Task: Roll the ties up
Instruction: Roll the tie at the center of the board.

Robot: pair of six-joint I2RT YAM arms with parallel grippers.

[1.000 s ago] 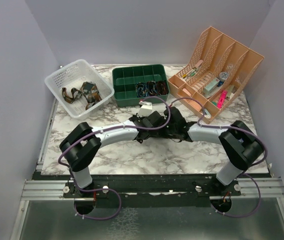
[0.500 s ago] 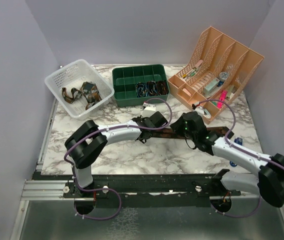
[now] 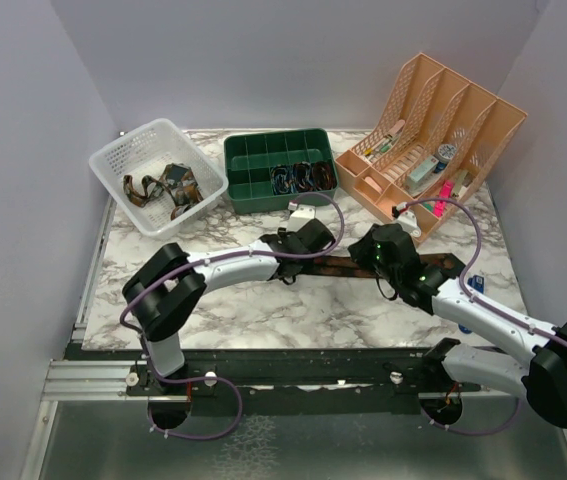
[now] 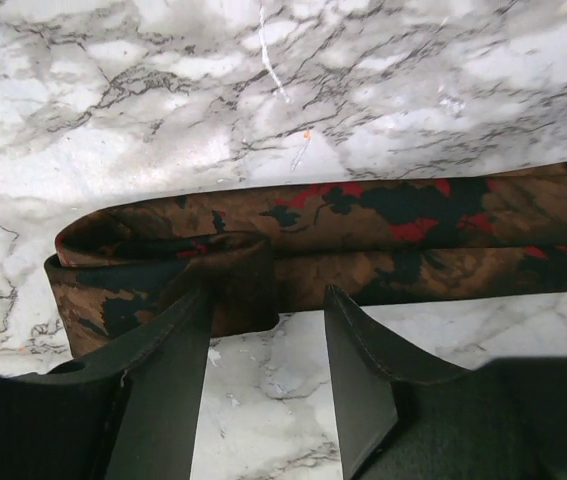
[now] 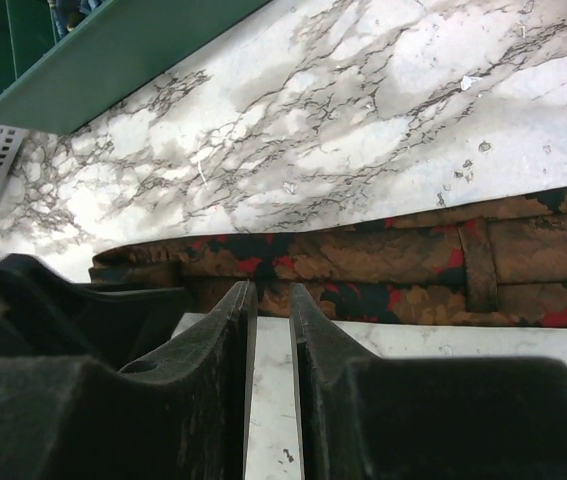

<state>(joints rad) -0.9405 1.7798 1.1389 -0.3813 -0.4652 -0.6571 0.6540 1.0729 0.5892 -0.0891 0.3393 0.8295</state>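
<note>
Take the green tray [image 3: 273, 202] as your marker. The brown tie [image 3: 348, 265] with red and black patches lies flat on the marble table [image 3: 253, 312] just in front of the tray, on the side nearer the arm bases. It runs in a long strip from below the tray's middle out past the tray's right end.

The tie's end under the tray's middle is folded back on itself. Your left gripper [image 4: 268, 292] stands over that fold with its fingers spread apart. One finger [image 4: 178, 350] is at the edge of the fold and nothing is clamped between the two.

Your right gripper [image 5: 271, 290] sits further along the strip, toward the tray's right end. Its fingers are only a narrow slit apart, with bare marble showing through the slit and the tie lying just beyond the tips.

Inside the tray's front compartments sit several rolled ties [image 3: 298, 178]. More loose ties [image 3: 163, 187] are heaped in the white basket [image 3: 113, 160] just left of the tray.
</note>
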